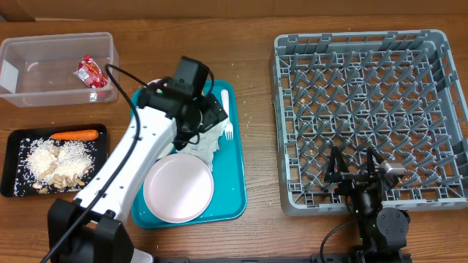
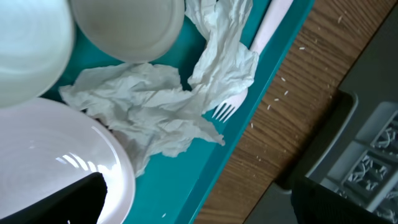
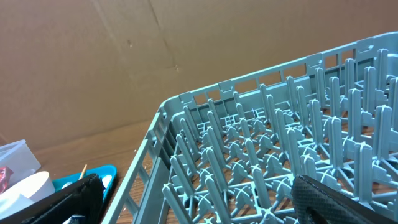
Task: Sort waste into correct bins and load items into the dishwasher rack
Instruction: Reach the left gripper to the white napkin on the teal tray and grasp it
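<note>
left gripper (image 2: 196,190) is shown with its two dark fingers spread wide at the lower corners of the wrist view, and nothing is held between them. below the gap, a crumpled white napkin (image 2: 149,106) is spread across the teal tray (image 2: 186,171). its left edge is tucked against the rim of the round plate (image 2: 56,149), and a pale bowl (image 2: 130,25) sits just above it. a fold of the napkin is draped over the neck of the white plastic fork (image 2: 267,25), so only the tines and handle are seen.

the step in hand is judged to be picking up this napkin as waste. the fingers are best lowered over the bunched middle of the paper, away from the fork and the plate rim. because the paper is soft, the jaws should be closed fully. a slow lift is advised so the fork is not dragged along.

from overhead, the clear tub (image 1: 58,36) is seen at the far left with a red wrapper (image 1: 91,71) inside. the black tray (image 1: 9,164) holds food scraps. no dish is seen in the dishwasher rack (image 1: 358,35). right gripper (image 1: 353,166) is spread open at the rack's near edge, holding nothing.
</note>
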Controlling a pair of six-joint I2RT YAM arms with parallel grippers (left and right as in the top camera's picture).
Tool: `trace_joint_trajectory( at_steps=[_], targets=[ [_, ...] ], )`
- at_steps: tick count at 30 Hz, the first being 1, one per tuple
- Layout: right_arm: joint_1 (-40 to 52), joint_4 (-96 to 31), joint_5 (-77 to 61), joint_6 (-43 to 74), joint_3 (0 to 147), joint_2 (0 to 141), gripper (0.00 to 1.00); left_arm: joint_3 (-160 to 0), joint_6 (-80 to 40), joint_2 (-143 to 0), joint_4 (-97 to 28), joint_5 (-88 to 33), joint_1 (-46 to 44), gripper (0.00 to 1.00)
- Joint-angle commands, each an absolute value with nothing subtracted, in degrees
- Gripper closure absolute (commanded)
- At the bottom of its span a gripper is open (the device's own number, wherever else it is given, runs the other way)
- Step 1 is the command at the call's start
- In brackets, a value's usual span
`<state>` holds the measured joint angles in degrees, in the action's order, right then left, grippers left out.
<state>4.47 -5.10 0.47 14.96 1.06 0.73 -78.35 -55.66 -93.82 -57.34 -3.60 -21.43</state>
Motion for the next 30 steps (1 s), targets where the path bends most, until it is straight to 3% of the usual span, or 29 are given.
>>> trace_joint_trajectory(
  at_steps=[1,14,30],
  targets=[
    [4.14,-4.73,1.21,14.79,0.47,0.16,0.0,-73.34,-63.68,-94.41,-51.92,-1.06,-22.79,0.04],
    [4.14,-4.73,1.21,14.79,0.47,0.16,0.0,-66.26,-73.8,-96.16,-41.6,-1.02,-22.98,0.09],
    [4.14,-4.73,1.21,14.79,0.47,0.16,0.0,-66.15,-73.69,-102.96,-36.95,5.15,-24.91,0.14]
  ],
)
